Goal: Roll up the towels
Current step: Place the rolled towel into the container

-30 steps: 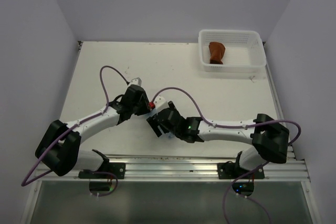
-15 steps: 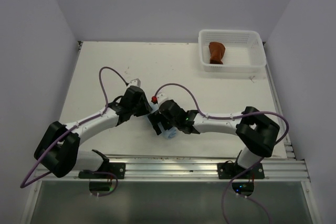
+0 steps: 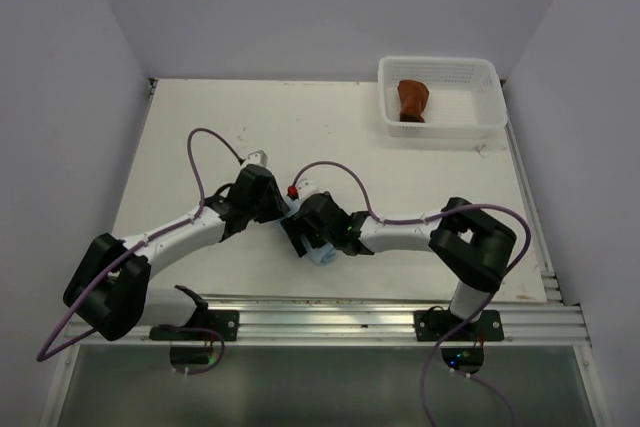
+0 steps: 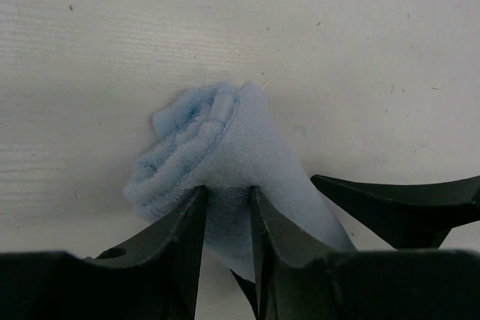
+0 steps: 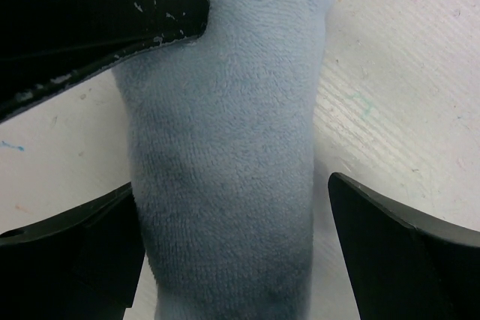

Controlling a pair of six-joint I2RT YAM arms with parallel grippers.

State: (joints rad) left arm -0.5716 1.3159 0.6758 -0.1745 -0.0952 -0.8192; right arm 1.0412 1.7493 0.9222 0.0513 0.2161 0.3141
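Note:
The light blue towel (image 4: 217, 144) lies rolled up on the table near the front middle; only a corner of it (image 3: 323, 253) shows in the top view, under both wrists. My left gripper (image 4: 227, 198) is shut on one end of the roll, its fingers pinching the cloth. My right gripper (image 5: 232, 252) is open and straddles the roll (image 5: 225, 148), the left pad against the cloth and the right pad a little off it. The rust brown towel (image 3: 411, 100) lies bunched in the white basket (image 3: 492, 99).
The basket stands at the table's far right corner. The two arms meet head to head at the front middle, with the left gripper (image 3: 280, 213) and right gripper (image 3: 303, 237) almost touching. Purple cables loop above both forearms. A metal rail (image 3: 330, 317) runs along the near edge.
The right arm has come down, lowering its gripper over the blue towel, and its jaws have spread wider around the roll. The left arm and its grip have stayed put.

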